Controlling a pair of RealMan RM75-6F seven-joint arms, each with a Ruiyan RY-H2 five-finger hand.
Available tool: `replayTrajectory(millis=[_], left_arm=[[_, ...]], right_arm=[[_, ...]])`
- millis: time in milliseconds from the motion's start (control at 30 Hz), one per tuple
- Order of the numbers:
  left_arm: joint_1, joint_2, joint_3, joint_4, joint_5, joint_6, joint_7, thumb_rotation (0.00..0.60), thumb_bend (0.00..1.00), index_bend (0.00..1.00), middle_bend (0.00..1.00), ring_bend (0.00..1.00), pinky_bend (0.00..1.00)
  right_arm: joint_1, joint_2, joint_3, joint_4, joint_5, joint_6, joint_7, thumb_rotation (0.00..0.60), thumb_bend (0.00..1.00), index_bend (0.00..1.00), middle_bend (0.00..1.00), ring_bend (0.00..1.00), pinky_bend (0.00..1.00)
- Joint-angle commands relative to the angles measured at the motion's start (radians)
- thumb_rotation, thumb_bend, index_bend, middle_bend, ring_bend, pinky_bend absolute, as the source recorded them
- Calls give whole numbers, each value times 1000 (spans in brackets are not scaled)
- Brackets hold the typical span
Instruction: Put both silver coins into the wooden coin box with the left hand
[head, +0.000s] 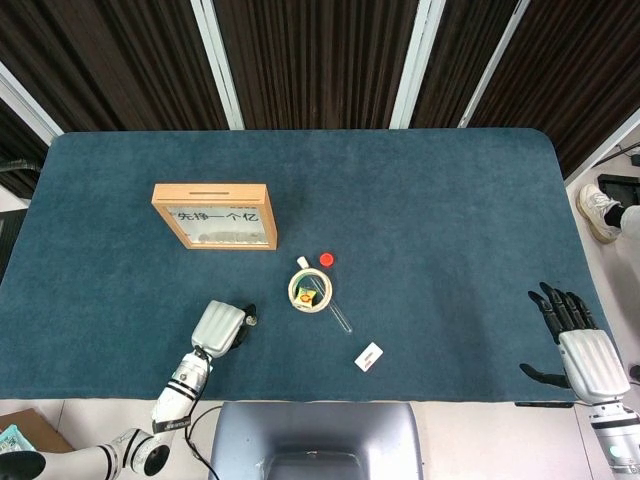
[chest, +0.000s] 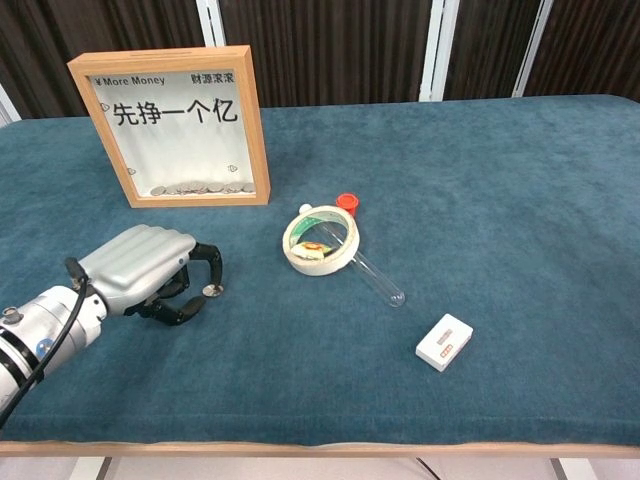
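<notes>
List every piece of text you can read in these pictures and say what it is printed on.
"¥ More Money": top left of the wooden coin box front panel.
"财源滚滚": top right of the same panel.
"先挣一个亿": large characters across the panel.
Small white card: has markings, too small to read.
Yellow label inside the tape roll: unreadable.
</notes>
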Motion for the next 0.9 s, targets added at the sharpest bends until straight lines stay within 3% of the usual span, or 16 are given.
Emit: replayTrajectory(millis=[33,900], left_arm=[[-1,3,-1,-5,-3,-3,6,600,399,462,1000,1000,1000],[-7,20,-3,-39,-30,-24,65,600,400,434,1000,1000,1000]], right_arm=[[0,1,0,0,0,0,0,600,97,0,0,0,23],[1,1,0,-4,0,-3,-3,600,97,0,0,0,23]])
